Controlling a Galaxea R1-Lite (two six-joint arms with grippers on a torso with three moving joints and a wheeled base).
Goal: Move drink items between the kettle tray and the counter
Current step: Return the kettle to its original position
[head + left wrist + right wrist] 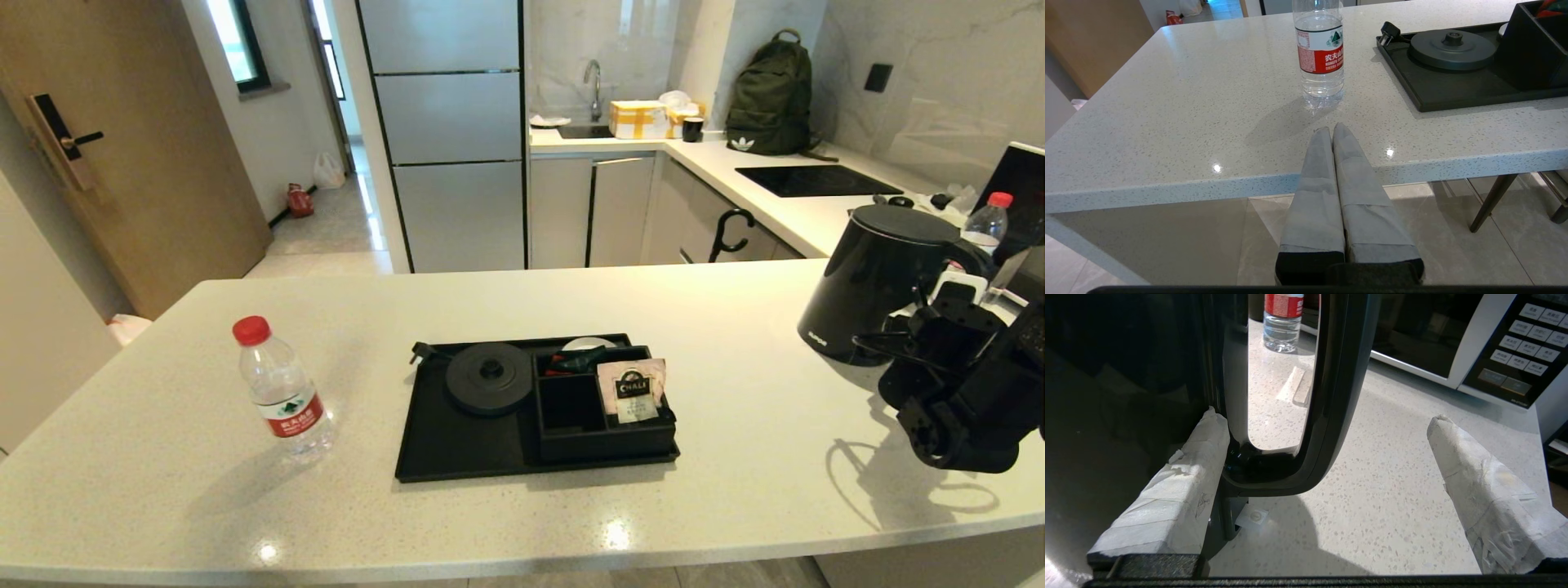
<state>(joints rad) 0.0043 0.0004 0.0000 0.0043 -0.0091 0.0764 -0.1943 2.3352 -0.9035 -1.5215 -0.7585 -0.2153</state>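
The black kettle [873, 278] stands on the white counter [735, 457] at the right, off the tray. My right gripper [955, 298] is at its handle [1331, 396], open [1327, 419]. The handle's bar lies between the fingers, close to one finger [1200, 457] and far from the other. The water bottle [282, 392] stands upright on the counter left of the black tray [457, 449]. The round kettle base [488, 377] is bare. The pinkish sachet [633, 390] leans in the compartment box [571, 408]. My left gripper [1333, 128] is shut and empty at the counter's front edge, short of the bottle [1321, 53].
A second red-capped bottle [984, 220] and a microwave [1494, 343] stand behind the kettle at the far right. A small white label [1253, 516] lies on the counter by the kettle's foot. A green backpack [771, 98] sits on the back counter.
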